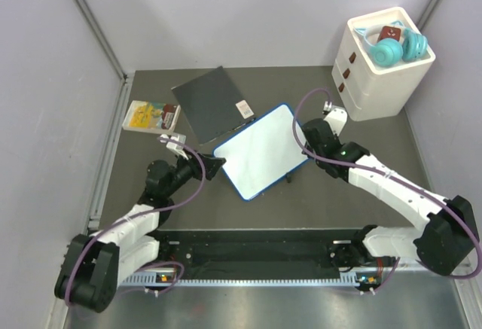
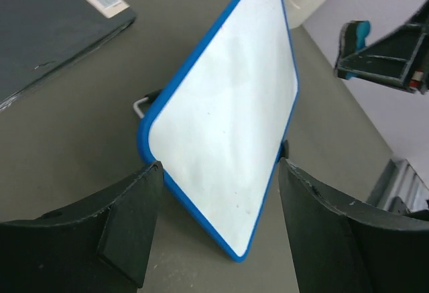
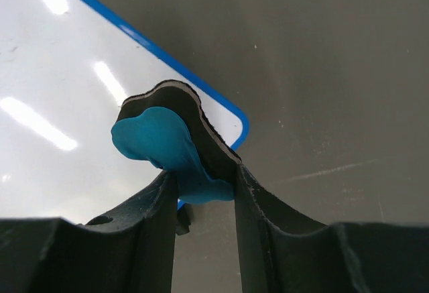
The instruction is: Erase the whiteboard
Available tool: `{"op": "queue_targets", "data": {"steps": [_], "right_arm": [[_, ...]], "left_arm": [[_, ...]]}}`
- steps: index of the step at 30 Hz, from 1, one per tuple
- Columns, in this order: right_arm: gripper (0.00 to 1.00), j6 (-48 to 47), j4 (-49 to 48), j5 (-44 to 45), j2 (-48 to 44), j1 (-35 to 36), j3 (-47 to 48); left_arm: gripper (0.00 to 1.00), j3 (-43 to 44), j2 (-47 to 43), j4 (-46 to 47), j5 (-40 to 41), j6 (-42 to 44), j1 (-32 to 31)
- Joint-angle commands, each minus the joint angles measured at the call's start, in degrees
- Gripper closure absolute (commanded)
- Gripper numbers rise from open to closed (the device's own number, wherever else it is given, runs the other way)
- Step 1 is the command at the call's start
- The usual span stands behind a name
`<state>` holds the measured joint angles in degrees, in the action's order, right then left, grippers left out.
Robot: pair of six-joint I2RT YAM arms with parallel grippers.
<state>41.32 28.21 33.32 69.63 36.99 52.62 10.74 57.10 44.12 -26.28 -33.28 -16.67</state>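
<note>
The small white board with a thin blue frame (image 1: 263, 152) stands tilted in the middle of the dark table (image 1: 301, 208). Its black feet are mostly hidden. At the board's left end, the left gripper (image 2: 220, 165) is spread wide and holds nothing. At its right corner, the right gripper (image 3: 204, 172) pinches a thin blue-and-black eraser pad (image 3: 161, 135). Whether the pad touches the board is unclear.

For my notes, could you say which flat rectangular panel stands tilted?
The blue-framed white whiteboard, propped up at an angle; the dark grey rectangular sheet lies flat.
</note>
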Motion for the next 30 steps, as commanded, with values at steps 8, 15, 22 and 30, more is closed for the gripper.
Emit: {"op": "queue_targets", "data": {"steps": [8,15,22,30], "right_arm": [[0.95,-0.27,-4.02,-3.69,-0.1,-9.91,-5.76],[0.89,-1.24,-8.6,-14.92,0.95,-22.13,-9.37],[0.6,-2.47,-12.12,-20.75,6.04,-24.78,-9.73],[0.11,-2.3,-14.14,-23.04,8.07,-24.78,-10.87]], "left_arm": [[0.25,1.21,-4.63,-14.23,7.82,3.83,-0.21],[0.27,-1.94,-2.79,-9.59,7.3,0.95,-0.21],[0.3,-6.61,-0.94,1.23,4.49,-1.88,-0.21],[0.34,-6.88,5.82,9.83,1.68,-2.76,-0.21]]}}
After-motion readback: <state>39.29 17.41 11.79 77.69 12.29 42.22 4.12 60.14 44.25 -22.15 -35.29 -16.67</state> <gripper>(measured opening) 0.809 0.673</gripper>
